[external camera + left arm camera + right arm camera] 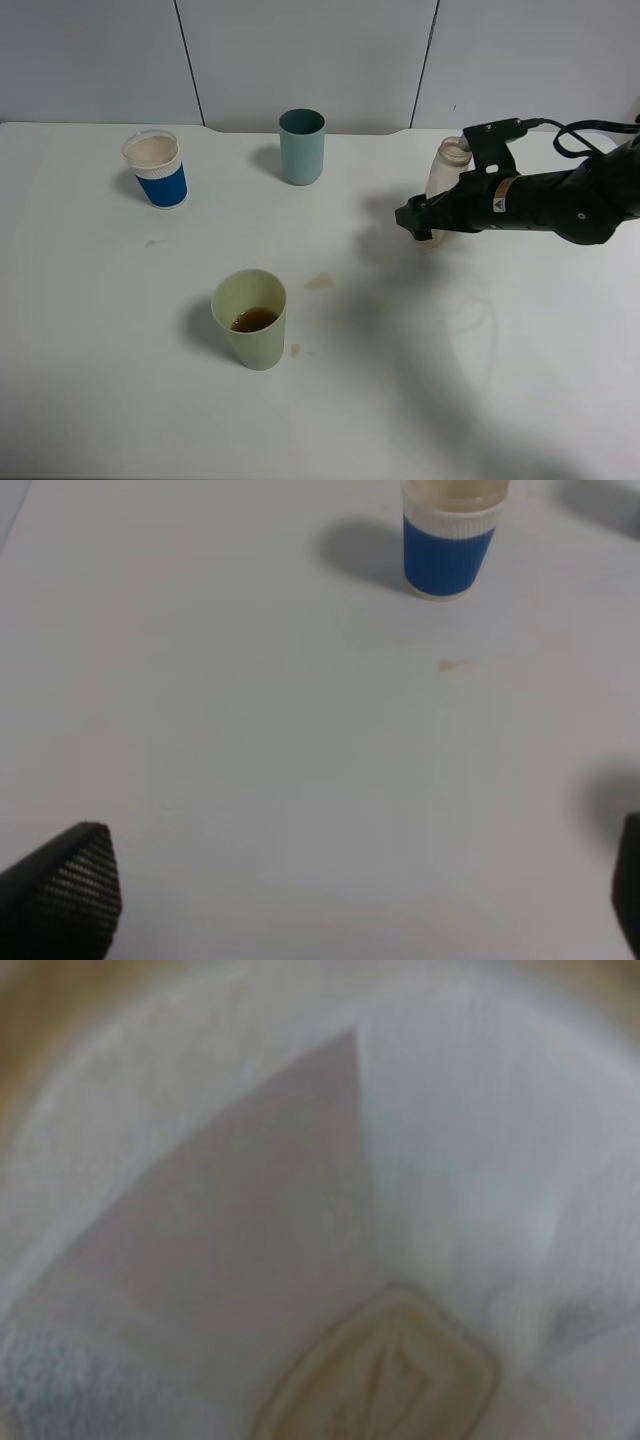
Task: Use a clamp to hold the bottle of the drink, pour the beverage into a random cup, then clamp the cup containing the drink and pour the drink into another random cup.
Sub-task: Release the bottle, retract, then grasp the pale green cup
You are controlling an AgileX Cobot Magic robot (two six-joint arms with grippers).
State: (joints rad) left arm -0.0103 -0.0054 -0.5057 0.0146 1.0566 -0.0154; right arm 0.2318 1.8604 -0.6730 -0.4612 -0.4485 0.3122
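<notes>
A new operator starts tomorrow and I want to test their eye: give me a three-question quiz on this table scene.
1. True or false: the pale yellow-green plastic tumbler holds brown liquid.
2. Which cup stands nearest the tall clear plastic bottle? A the teal plastic cup; B the blue-sleeved white paper cup; C the tumbler.
3. Fill in: the left gripper has its jaws ___.
Key: 1 true; 2 A; 3 open.

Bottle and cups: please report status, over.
Left pincer open. Right pincer at upright bottle, grip unclear. Tea in pale green cup. Nothing in the way.
</notes>
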